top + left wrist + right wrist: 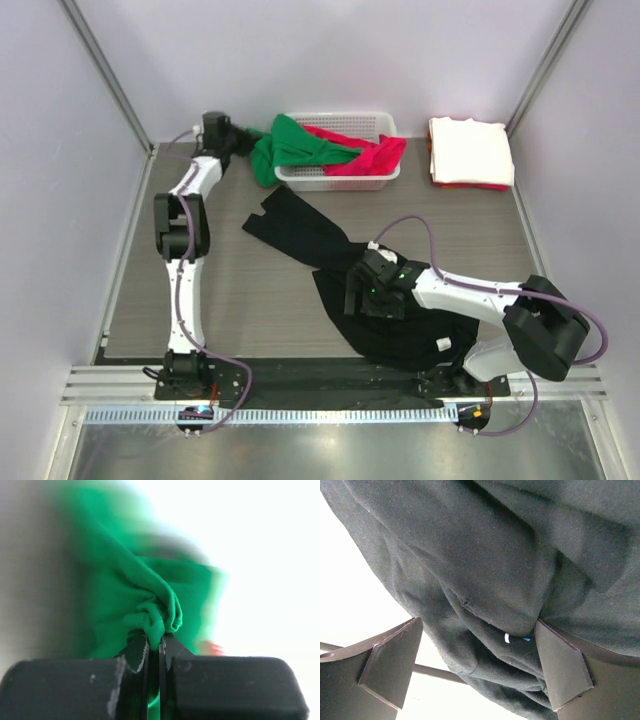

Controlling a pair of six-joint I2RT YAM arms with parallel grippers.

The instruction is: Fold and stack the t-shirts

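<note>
I have the left end effector clenched on a fold of the green shirt at the basket's left rim, likely to drag it out. Right end effector released, spread over the black shirt crumpled on the surface, poised to pinch.

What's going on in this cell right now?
The left tool is shut on a bunch of the green t-shirt, which hangs over the rim of the white basket beside the red t-shirt. The right tool is open over the rumpled black t-shirt on the table, with cloth between its fingers. A folded white t-shirt sits far right.
</note>
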